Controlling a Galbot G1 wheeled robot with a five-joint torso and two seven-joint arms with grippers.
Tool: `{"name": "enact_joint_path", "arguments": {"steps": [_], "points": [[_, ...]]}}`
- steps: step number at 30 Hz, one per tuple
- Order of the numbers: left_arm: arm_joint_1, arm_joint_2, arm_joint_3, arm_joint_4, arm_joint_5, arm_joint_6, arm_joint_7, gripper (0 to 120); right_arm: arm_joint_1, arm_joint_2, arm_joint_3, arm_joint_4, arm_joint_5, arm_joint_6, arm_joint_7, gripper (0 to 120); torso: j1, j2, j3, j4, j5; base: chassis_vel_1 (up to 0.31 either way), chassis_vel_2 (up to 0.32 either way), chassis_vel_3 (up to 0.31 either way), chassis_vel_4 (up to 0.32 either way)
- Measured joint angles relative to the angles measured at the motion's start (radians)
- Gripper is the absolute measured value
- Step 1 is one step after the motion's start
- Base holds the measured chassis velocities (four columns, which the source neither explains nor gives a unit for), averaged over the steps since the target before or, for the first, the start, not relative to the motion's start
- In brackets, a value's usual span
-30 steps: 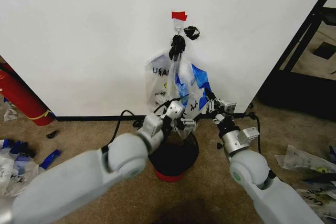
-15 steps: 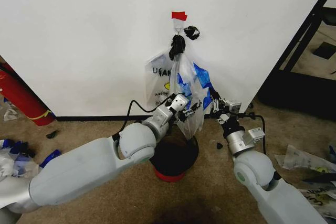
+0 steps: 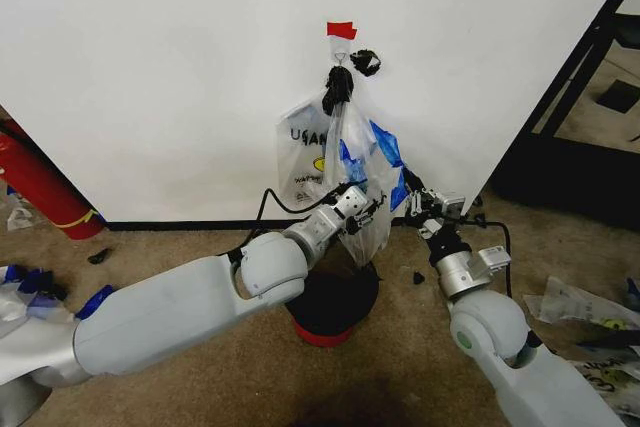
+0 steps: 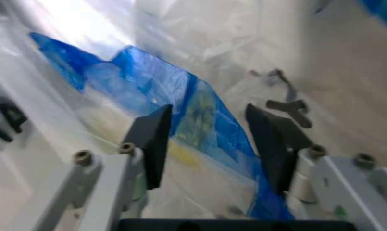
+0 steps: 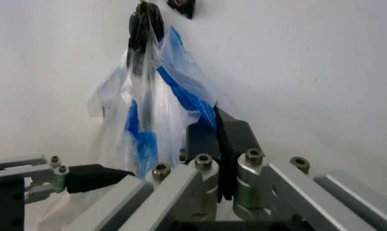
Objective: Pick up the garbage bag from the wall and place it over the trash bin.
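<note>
Hanging at the centre of the head view, the garbage bag (image 3: 345, 162) dangles from the wall (image 3: 180, 67) hook above the trash bin (image 3: 330, 307). Left wrist view: the left gripper (image 4: 206, 139) gapes wide around plastic. Right wrist view: the right gripper (image 5: 209, 137) pinches the bag's blue edge.

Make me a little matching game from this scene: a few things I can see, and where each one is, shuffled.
Things:
1. garbage bag
2. trash bin
3. red tape strip
4. left end effector

Places:
A. stuck on the wall above the hook
B. on the carpet below the bag
C. hanging from the hook
D. at the bag's lower part, open

Pairs: 1-C, 2-B, 3-A, 4-D
</note>
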Motion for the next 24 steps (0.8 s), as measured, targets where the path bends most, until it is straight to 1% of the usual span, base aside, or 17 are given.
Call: {"name": "enact_joint_path", "arguments": {"steps": [1, 7, 9, 11, 12, 17, 19, 22, 24], "points": [[0.0, 0.0, 0.0, 0.0, 0.0, 0.0, 0.0, 43, 0.0, 0.0, 0.0, 0.0, 0.0, 0.0, 0.0, 0, 0.0, 0.0, 0.0, 0.0, 0.0, 0.0, 0.0, 0.0, 0.0], [-0.005, 0.013, 0.006, 0.001, -0.026, 0.014, -0.023, 15, 0.0, -0.006, 0.005, 0.007, 0.006, 0.0, 0.001, 0, 0.0, 0.0, 0.0, 0.0001, -0.0001, 0.0, 0.0, 0.0, 0.0], [-0.005, 0.013, 0.006, 0.001, -0.028, 0.015, -0.023, 14, 0.0, -0.007, 0.005, 0.008, 0.007, 0.0, 0.001, 0, 0.0, 0.0, 0.0, 0.0001, -0.0002, 0.0, 0.0, 0.0, 0.0], [-0.004, 0.014, 0.007, 0.001, -0.031, 0.021, -0.023, 4, -0.001, -0.007, 0.006, 0.009, 0.007, 0.0, 0.002, 0, 0.0, 0.0, 0.0, 0.0001, -0.0001, 0.0, 0.0, 0.0, 0.0], [-0.003, 0.014, 0.007, 0.001, -0.032, 0.024, -0.023, 1, -0.001, -0.007, 0.006, 0.011, 0.007, 0.0, 0.002, 0, 0.0, 0.0, 0.0, 0.0001, -0.0001, 0.0, 0.0, 0.0, 0.0], [0.001, 0.017, 0.002, 0.002, -0.037, 0.03, -0.023, 0, -0.011, -0.007, 0.013, 0.017, 0.008, 0.0, 0.002, 0, 0.0, 0.0, 0.0, 0.0, -0.0002, 0.0, 0.0, 0.0, 0.0], [0.016, 0.017, -0.025, -0.002, -0.051, 0.02, -0.038, 0, -0.017, -0.005, 0.019, 0.018, 0.008, 0.0, 0.003, 0, 0.0, 0.0, 0.0, 0.0, -0.0002, 0.0, 0.0, 0.0, 0.0], [0.073, 0.022, -0.095, -0.028, -0.078, -0.044, -0.073, 0, -0.03, 0.006, 0.034, 0.018, 0.017, 0.0, 0.004, 0, 0.0, 0.0, 0.0, 0.0, -0.0003, 0.0, 0.0, 0.0, 0.0], [0.122, 0.036, -0.15, -0.063, -0.125, -0.092, -0.104, 0, -0.042, 0.014, 0.048, 0.022, 0.033, 0.001, 0.007, 0, 0.0, 0.0, 0.0, 0.0, -0.0002, 0.0, 0.0, 0.0, 0.0]]}}
